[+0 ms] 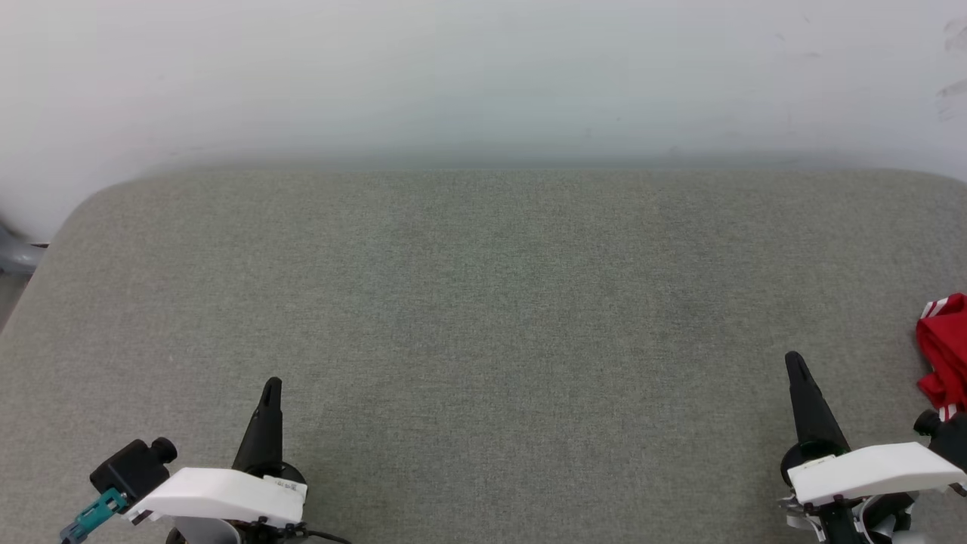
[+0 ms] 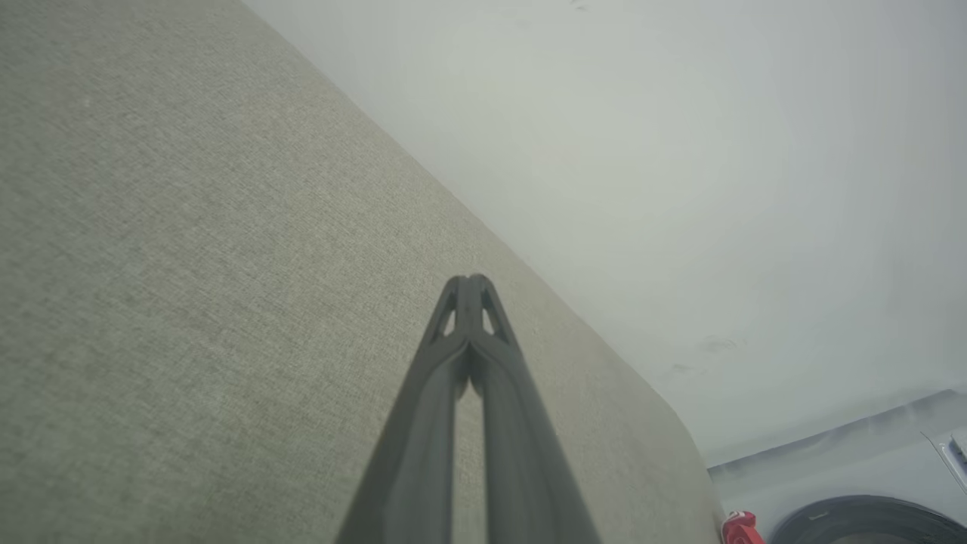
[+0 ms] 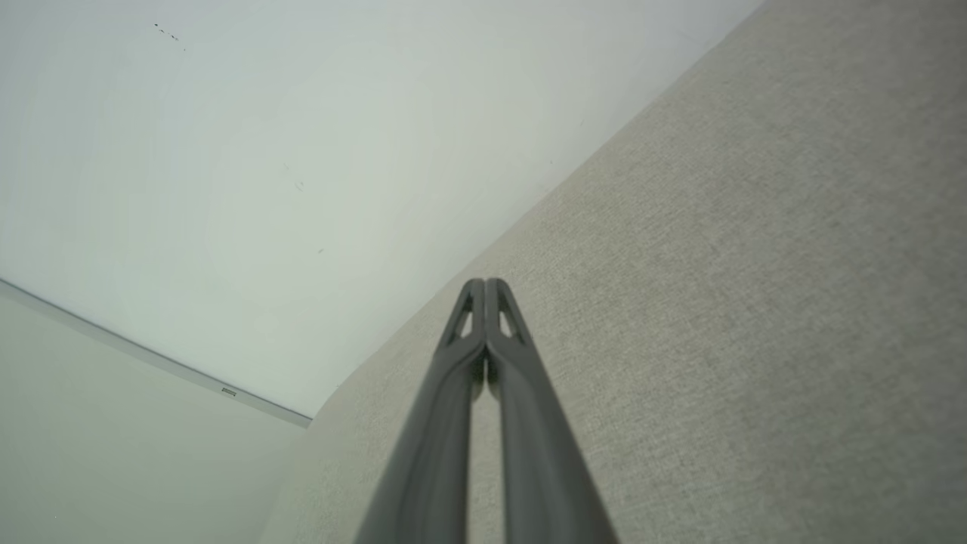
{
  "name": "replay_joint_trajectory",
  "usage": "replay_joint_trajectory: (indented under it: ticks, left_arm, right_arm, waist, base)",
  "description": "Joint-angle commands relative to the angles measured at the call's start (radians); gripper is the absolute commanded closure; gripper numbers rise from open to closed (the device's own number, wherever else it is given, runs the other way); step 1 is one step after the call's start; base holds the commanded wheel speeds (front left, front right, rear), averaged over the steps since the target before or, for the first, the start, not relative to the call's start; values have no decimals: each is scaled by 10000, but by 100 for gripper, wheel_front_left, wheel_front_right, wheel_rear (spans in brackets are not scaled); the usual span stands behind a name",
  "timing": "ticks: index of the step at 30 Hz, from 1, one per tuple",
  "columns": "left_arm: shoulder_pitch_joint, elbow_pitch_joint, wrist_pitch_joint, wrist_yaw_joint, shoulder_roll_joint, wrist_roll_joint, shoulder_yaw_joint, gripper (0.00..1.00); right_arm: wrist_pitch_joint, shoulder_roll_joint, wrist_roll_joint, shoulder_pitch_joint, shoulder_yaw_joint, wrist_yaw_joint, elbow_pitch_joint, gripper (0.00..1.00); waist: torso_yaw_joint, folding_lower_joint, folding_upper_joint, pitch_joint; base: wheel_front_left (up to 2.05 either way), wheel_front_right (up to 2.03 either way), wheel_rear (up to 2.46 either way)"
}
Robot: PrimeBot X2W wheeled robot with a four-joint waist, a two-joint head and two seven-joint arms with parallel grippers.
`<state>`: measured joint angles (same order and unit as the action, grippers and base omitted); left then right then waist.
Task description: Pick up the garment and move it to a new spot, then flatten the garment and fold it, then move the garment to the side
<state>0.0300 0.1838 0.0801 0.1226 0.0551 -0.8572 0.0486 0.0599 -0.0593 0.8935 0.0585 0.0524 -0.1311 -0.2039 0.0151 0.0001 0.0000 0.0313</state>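
Pointing across grey surface (image 1: 483, 302) | left claw (image 1: 272, 384), right claw (image 1: 793, 358) pinched closed, empty | garment (image 1: 944, 347) (bunched) far right | white wall (image 1: 483, 75) behind

Soft even light, faint shadows

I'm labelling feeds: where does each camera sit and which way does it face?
Head: on the head, facing forward and down at the cushion; left pincer and right pincer show low.
Left wrist: on the left arm, looking along its shut pincer across cushion to wall.
Right wrist: on the right arm, likewise along its shut pincer.
Shared: head and left wrist both catch the garment.
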Motion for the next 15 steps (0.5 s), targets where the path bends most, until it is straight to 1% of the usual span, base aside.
replay_joint_trajectory:
  ticks: [1,15]
  left_arm:
    - [291,-73,-111,38,6,-373,83,100]
    - [424,88,-538,55,-7,-2029,213,100]
  right_arm:
    - [-80,16,363,220,45,1,56,100]
    - [-460,30,1944,323,176,2,-46,100]
  waist:
    - [-3,-1,0,-7]
    - [-29,-1,0,-55]
  base:
    - [0,0,0]
    - [0,0,0]
